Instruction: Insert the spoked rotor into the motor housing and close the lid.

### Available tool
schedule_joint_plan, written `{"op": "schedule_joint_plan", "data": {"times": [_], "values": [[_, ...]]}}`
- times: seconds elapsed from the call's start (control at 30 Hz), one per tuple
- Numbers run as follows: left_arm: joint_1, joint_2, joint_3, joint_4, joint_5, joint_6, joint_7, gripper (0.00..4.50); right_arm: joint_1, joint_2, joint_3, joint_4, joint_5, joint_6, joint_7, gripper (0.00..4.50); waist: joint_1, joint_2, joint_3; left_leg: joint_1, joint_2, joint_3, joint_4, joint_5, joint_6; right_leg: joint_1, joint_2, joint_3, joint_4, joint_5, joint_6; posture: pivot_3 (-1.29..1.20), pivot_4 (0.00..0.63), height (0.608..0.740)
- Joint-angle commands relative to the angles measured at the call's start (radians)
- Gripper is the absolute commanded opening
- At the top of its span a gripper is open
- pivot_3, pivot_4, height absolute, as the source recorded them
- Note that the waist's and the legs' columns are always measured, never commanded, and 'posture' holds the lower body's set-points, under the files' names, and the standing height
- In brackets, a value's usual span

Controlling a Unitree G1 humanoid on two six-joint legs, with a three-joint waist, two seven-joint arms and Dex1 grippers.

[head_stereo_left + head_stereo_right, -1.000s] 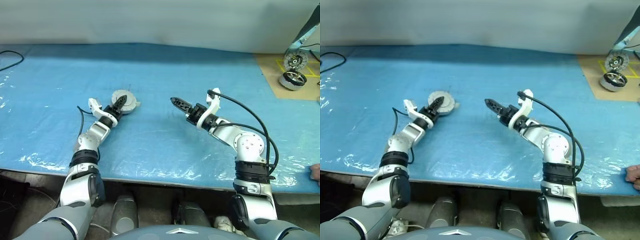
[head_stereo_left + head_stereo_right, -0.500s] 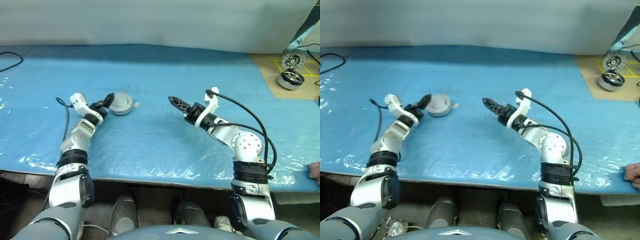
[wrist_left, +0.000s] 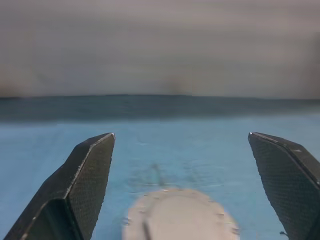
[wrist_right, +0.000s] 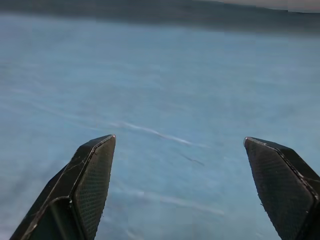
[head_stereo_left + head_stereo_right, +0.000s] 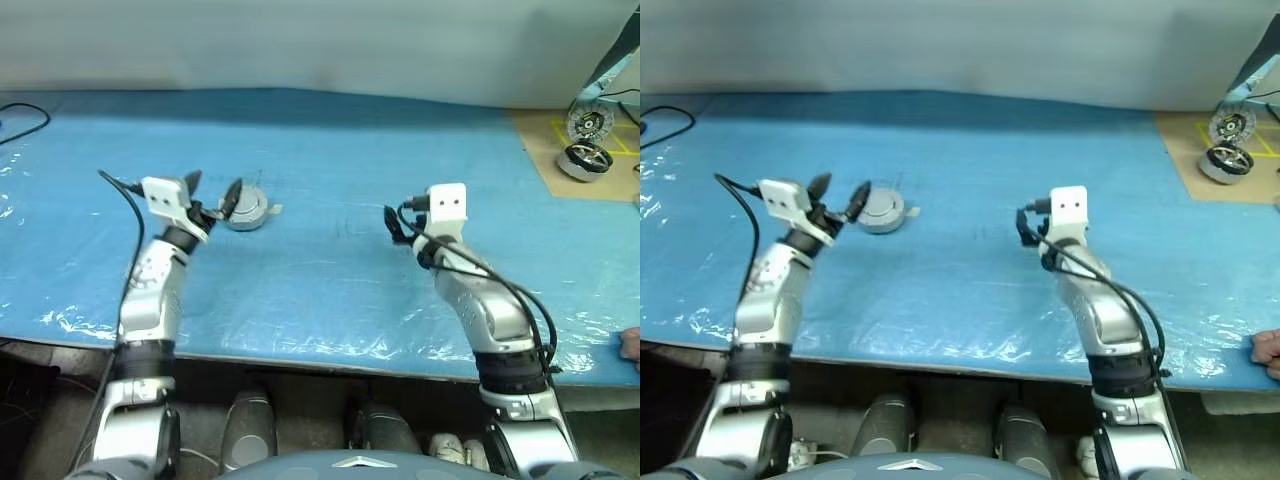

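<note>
The motor housing [image 5: 246, 208] sits on the blue table cover, left of centre. Its lid [image 3: 180, 217] lies shut flat on top, plain grey face up. The spoked rotor is hidden. My left gripper [image 5: 211, 192] hovers just to the left of and a little above the housing. It is open wide, clear of the lid, with nothing between its fingers [image 3: 87, 182]. My right gripper [image 5: 393, 224] is right of centre, well away from the housing. It stands open over bare blue cover, with empty fingers [image 4: 90, 180].
On a brown board [image 5: 545, 150] at the far right stand two round metal parts, one with spokes [image 5: 586, 158] and one above it [image 5: 590, 122]. A person's hand [image 5: 630, 345] rests at the table's front right edge. A black cable [image 5: 22, 118] lies at the back left.
My left gripper has opened wider, drawn back off the lid and risen, its wrist rolling. My right gripper has swung to the right and rolled too. The housing has stayed put.
</note>
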Motion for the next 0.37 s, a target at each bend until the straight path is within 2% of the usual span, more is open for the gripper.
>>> {"op": "schedule_joint_plan", "data": {"times": [0.03, 0.17, 0.37], "values": [[0.072, -0.041, -0.021, -0.132, 0.018, 0.045, 0.085, 4.48, 0.057, 0.018, -0.013, -0.061, -0.105, -0.057, -0.066, 4.34, -0.006, 0.0, 0.0, 0.001, 0.0, 0.0, 0.0, 0.0, 0.0, 0.0, 0.0, 0.0, 0.0, 0.0, 0.0, 0.0, 0.15, 0.74], [0.157, -0.059, -0.053, -0.225, -0.013, 0.11, 0.087, 4.48, 0.145, 0.031, -0.01, -0.125, -0.213, -0.116, -0.116, 4.34, -0.022, 0.0, 0.0, 0.002, 0.002, 0.0, 0.001, 0.0, 0.0, 0.0, 0.001, 0.002, 0.001, 0.0, 0.0, 0.0, 0.15, 0.74], [0.146, -0.034, -0.051, -0.266, -0.011, 0.14, 0.092, 4.48, 0.203, 0.063, 0.014, -0.178, -0.281, -0.13, -0.103, 4.34, -0.026, 0.0, 0.0, 0.005, 0.001, 0.0, 0.002, 0.0, 0.0, 0.001, 0.001, 0.006, 0.001, 0.0, 0.001, 0.0, 0.15, 0.74]]}}
